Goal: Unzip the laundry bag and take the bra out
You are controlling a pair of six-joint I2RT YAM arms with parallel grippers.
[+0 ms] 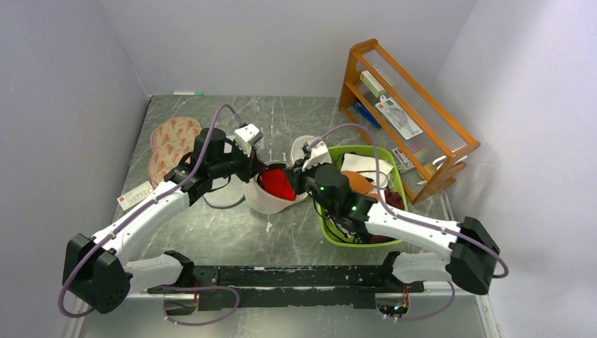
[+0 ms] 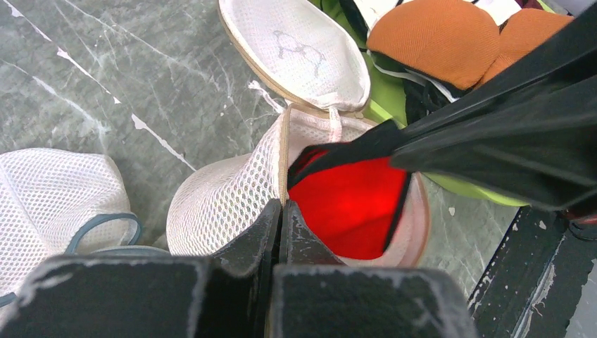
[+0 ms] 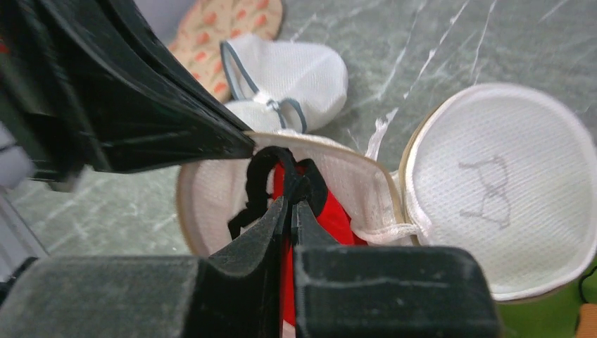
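Observation:
The cream mesh laundry bag (image 1: 271, 203) lies open like a clamshell at the table's middle. Its lid (image 3: 521, 148), bearing the spectacles mark (image 3: 486, 191), is folded back to the right. The red bra (image 1: 279, 183) with black trim sits in the lower half (image 2: 225, 204). My left gripper (image 2: 281, 205) is shut on the lower half's rim. My right gripper (image 3: 290, 204) is shut on the bra's (image 3: 336, 220) black-edged top, just above the bag's opening. The two grippers are close together over the bag (image 1: 252, 169) (image 1: 299, 179).
A green basket (image 1: 394, 239) holding clothes, including an orange padded piece (image 2: 436, 42), stands right of the bag. A white mesh bag with a grey ring (image 3: 288, 77) lies to the left, pink patterned bags (image 1: 172, 141) beyond it. An orange wooden rack (image 1: 405, 105) stands at the back right.

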